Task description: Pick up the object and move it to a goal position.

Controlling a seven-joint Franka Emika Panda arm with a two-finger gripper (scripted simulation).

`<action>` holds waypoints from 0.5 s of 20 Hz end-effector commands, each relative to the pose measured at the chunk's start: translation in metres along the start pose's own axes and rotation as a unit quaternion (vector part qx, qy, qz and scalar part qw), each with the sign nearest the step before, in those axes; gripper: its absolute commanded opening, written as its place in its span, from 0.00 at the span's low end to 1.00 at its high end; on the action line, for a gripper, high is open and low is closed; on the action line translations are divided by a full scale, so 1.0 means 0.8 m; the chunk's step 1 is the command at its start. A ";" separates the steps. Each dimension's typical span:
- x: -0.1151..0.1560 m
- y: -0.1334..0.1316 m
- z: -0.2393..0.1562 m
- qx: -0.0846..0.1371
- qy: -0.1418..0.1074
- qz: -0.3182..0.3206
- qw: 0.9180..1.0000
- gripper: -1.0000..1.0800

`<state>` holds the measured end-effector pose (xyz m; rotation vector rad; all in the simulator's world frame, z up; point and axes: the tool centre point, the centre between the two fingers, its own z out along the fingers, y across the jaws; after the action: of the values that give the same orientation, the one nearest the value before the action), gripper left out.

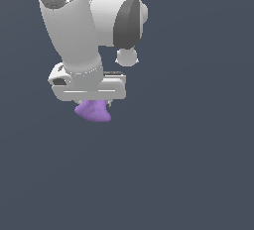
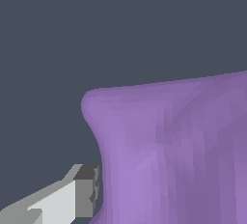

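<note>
Wrist view showed one finger point(image 2: 82, 194) pressed against the object point(image 2: 183, 155), gripper point(image 1: 93, 101) clamped on its narrow waist for carrying.

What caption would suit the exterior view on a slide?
Panda arm's white gripper closed around the small purple object, which hangs just beneath it against a plain dark grey background.

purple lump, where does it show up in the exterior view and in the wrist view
Exterior view: the purple lump sits left of centre, directly under the white gripper.
Wrist view: it fills the lower right of the picture, with one grey fingertip against its side.
Shared landmark: the gripper's finger beside the lump.
</note>
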<state>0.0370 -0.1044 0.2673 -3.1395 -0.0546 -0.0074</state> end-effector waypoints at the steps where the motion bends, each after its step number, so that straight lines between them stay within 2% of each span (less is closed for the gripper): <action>1: 0.001 0.012 -0.021 0.000 -0.001 0.000 1.000 0.00; 10: 0.007 0.034 -0.057 -0.001 -0.002 0.000 1.000 0.00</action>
<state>0.0427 -0.1298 0.3102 -3.1411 -0.0527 -0.0019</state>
